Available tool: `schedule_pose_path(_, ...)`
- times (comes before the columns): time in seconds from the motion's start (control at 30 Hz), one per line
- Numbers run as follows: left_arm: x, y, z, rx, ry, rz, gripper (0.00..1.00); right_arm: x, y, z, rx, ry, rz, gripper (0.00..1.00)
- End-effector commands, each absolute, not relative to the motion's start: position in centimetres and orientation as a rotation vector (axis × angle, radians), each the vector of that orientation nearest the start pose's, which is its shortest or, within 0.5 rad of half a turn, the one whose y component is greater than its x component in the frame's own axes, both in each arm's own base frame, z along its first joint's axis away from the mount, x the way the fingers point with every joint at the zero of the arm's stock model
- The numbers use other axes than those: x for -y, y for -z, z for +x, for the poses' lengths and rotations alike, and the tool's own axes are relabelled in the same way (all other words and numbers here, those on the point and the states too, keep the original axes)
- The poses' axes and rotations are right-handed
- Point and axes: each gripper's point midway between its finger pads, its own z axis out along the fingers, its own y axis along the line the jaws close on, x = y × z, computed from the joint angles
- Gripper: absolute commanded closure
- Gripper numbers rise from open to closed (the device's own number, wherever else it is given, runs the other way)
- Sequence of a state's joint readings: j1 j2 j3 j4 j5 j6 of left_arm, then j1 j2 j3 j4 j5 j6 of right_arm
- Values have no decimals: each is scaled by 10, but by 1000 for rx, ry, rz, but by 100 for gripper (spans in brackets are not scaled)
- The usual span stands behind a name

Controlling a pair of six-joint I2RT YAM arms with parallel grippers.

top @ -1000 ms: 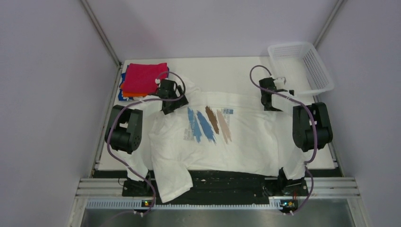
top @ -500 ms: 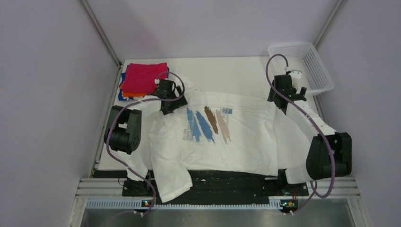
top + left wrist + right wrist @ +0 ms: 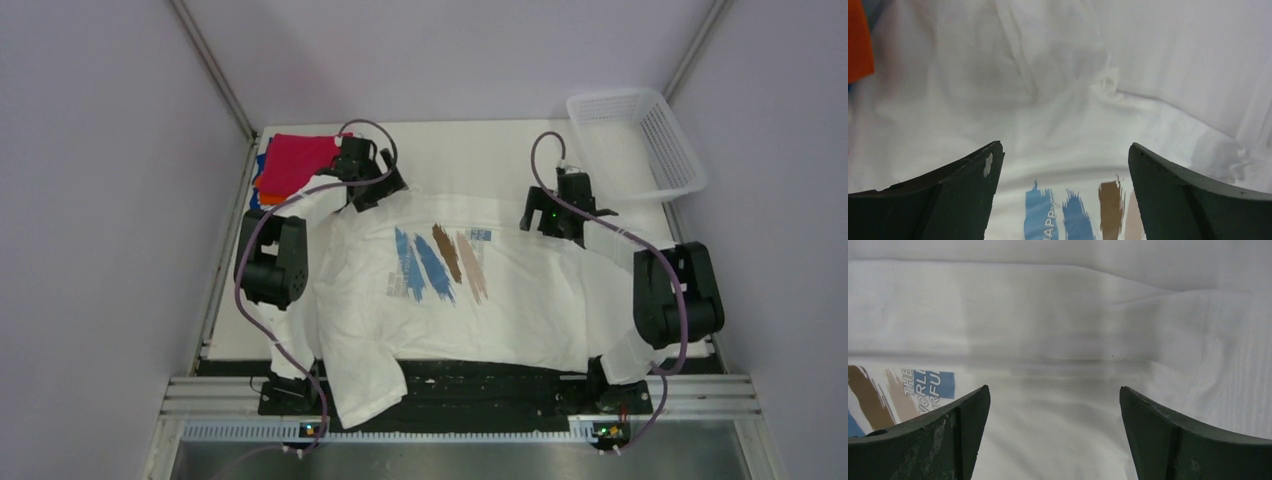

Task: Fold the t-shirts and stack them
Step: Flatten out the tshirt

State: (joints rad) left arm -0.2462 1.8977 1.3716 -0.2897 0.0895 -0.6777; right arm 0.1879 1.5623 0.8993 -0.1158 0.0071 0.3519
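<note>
A white t-shirt [image 3: 500, 300] with blue and brown stripes [image 3: 440, 262] lies spread across the table, one sleeve hanging over the near edge. A folded stack sits at the far left, magenta-red shirt [image 3: 295, 162] on top, with orange and blue edges showing under it. My left gripper [image 3: 380, 190] hovers open over the shirt's far left edge, beside the stack. In the left wrist view the open left gripper [image 3: 1064, 146] has creased white cloth [image 3: 1068, 75] and the stripes [image 3: 1073, 215] below it. My right gripper [image 3: 540, 215] is open over the far right part. The right gripper [image 3: 1054, 388] holds nothing above smooth cloth [image 3: 1048, 315].
A white mesh basket [image 3: 640, 140] stands at the far right corner. An orange cloth edge [image 3: 858, 40] shows at the left of the left wrist view. Metal frame posts and purple walls close in the table on both sides. The arm bases sit at the near edge.
The left gripper moved toward the far edge, off the shirt's shoulder area. The right arm swung out toward the basket, then came back over the shirt's far right part.
</note>
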Motion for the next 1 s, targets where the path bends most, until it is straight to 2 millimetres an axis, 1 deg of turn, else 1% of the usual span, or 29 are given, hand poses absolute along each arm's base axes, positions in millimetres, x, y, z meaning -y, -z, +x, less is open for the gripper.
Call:
schedule_pose_path(0.0, 164, -92, 500, -2380, 529, -495, 1, -93, -85, 432, -2268, -254, 149, 1)
schedule_pose_path(0.1, 166, -86, 517, -2369, 514, -497, 7, -81, -75, 445, -2276, -174, 163, 1)
schedule_pose_path(0.17, 168, -81, 524, -2376, 514, -501, 14, -77, -69, 452, -2279, -170, 175, 1)
schedule_pose_path(0.2, 169, -79, 527, -2378, 513, -501, 17, -77, -64, 454, -2291, -173, 177, 1)
schedule_pose_path(0.23, 168, -76, 529, -2383, 507, -507, 19, -76, -62, 456, -2292, -173, 178, 1)
schedule_pose_path(0.33, 166, -69, 534, -2387, 476, -518, 24, -77, -52, 458, -2311, -178, 177, 1)
schedule_pose_path(0.43, 165, -63, 539, -2388, 461, -526, 31, -78, -47, 457, -2324, -184, 171, 1)
schedule_pose_path(0.57, 169, -60, 546, -2386, 484, -530, 47, -79, -46, 458, -2326, -190, 164, 1)
schedule_pose_path(0.67, 172, -62, 551, -2377, 503, -530, 52, -80, -47, 458, -2326, -193, 157, 1)
schedule_pose_path(0.77, 172, -64, 555, -2368, 500, -530, 65, -80, -47, 457, -2329, -193, 153, 1)
schedule_pose_path(0.8, 172, -65, 557, -2361, 499, -530, 73, -80, -47, 457, -2327, -194, 152, 1)
schedule_pose_path(0.87, 173, -69, 562, -2344, 502, -527, 94, -80, -47, 457, -2327, -192, 152, 1)
schedule_pose_path(0.9, 174, -73, 565, -2338, 506, -522, 100, -80, -47, 457, -2330, -192, 151, 1)
schedule_pose_path(0.97, 176, -81, 571, -2318, 518, -514, 100, -79, -47, 456, -2331, -192, 152, 1)
